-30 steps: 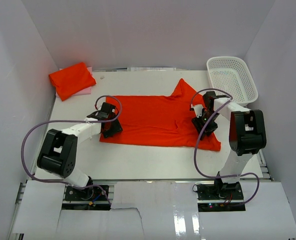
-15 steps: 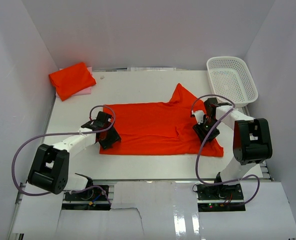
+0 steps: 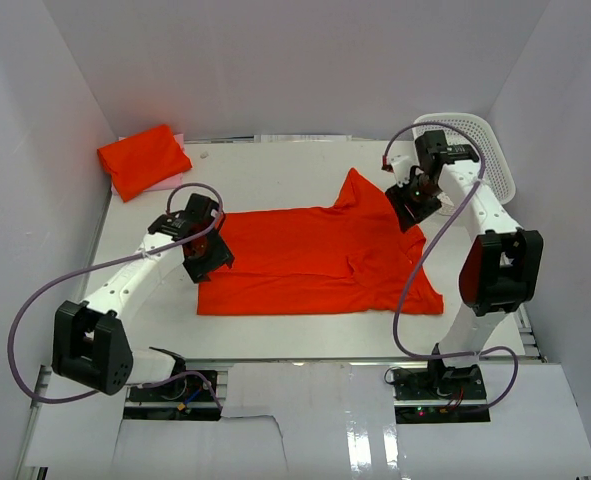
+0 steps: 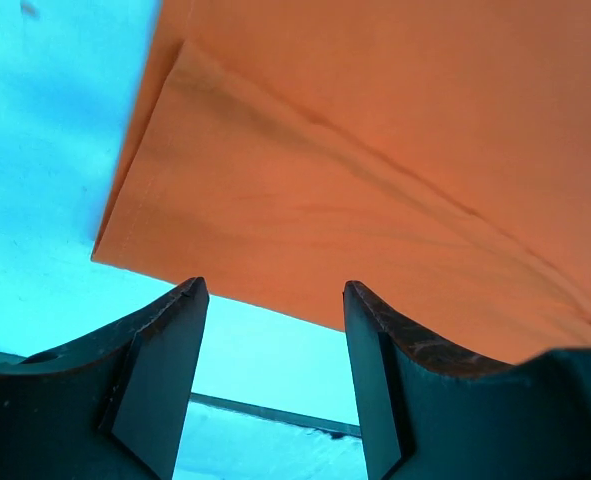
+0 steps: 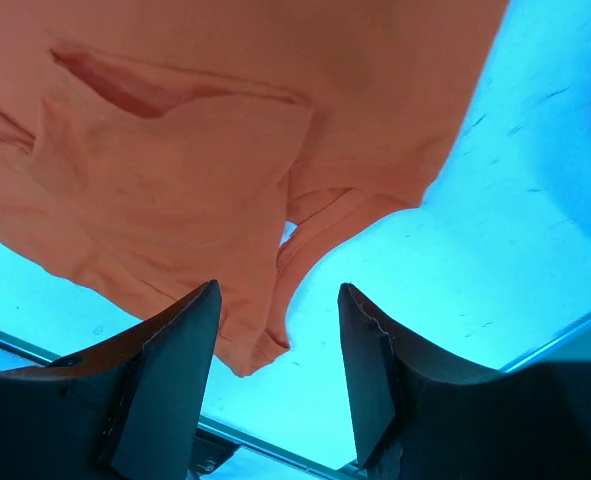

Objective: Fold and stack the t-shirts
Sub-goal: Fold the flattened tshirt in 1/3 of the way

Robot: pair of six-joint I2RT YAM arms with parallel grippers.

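Left pincer [image 3: 203, 252]: apart, empty, at the left edge of the orange-red cotton t-shirt [image 3: 315, 262]. Right pincer [image 3: 413, 203]: also apart, empty, above its far-right edge. Lies mid white bench [image 3: 275, 170], partly folded, one sleeve poking toward the far side. Looks roughly half done: one folded orange-red shirt [image 3: 145, 158] parked on a pink folded piece [image 3: 167, 183] in the far-left corner. Left to do: finish folding this one, stack it there.
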